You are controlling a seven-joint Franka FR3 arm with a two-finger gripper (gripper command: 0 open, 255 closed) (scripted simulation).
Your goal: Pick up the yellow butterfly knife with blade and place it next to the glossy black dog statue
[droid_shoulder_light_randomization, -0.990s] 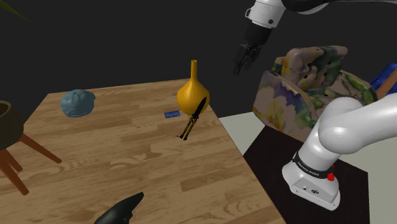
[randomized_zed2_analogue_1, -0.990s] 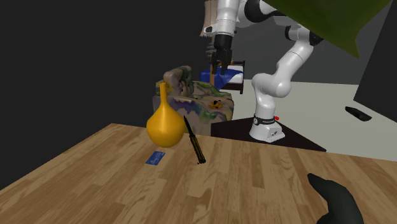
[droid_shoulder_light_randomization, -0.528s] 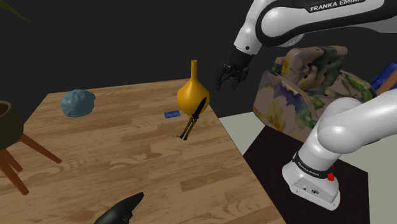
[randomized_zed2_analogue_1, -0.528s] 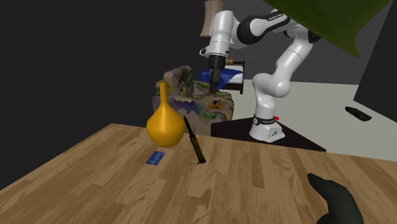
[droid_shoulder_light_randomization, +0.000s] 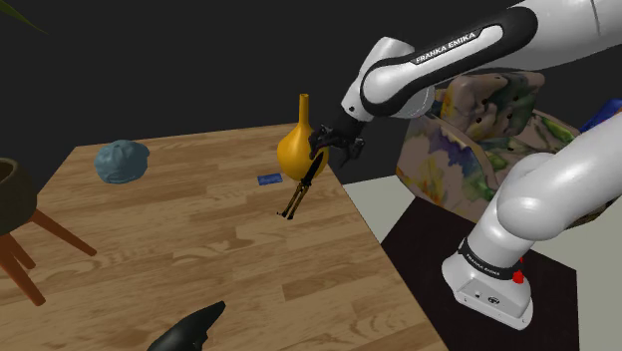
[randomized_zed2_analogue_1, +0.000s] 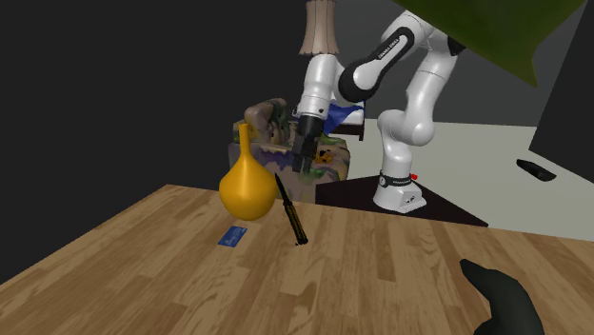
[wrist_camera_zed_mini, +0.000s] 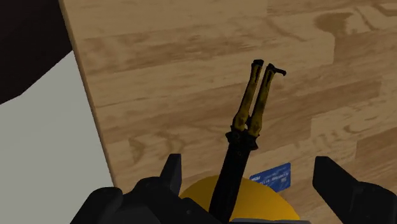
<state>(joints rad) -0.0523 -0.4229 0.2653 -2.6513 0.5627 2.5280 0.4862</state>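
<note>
The butterfly knife has yellow handles and a black blade. It stands tilted on the wooden table, handles down, its blade leaning on a yellow vase. My gripper hangs open just above the blade tip, beside the vase, touching nothing. From the wrist, the knife runs between my spread fingers, away from the hand. The glossy black dog statue sits at the table's near edge, far from the knife. Across the table I see the knife, gripper and statue.
A small blue card lies by the vase's foot. A blue cap rests at the far left of the table. A flowered armchair stands behind the arm. A pot on wooden legs is at the left edge.
The arm has swung down and toward the shoulder view's left, bringing the gripper from high above the armchair to just over the knife and vase. Fingers stayed open; the knife has not moved.
</note>
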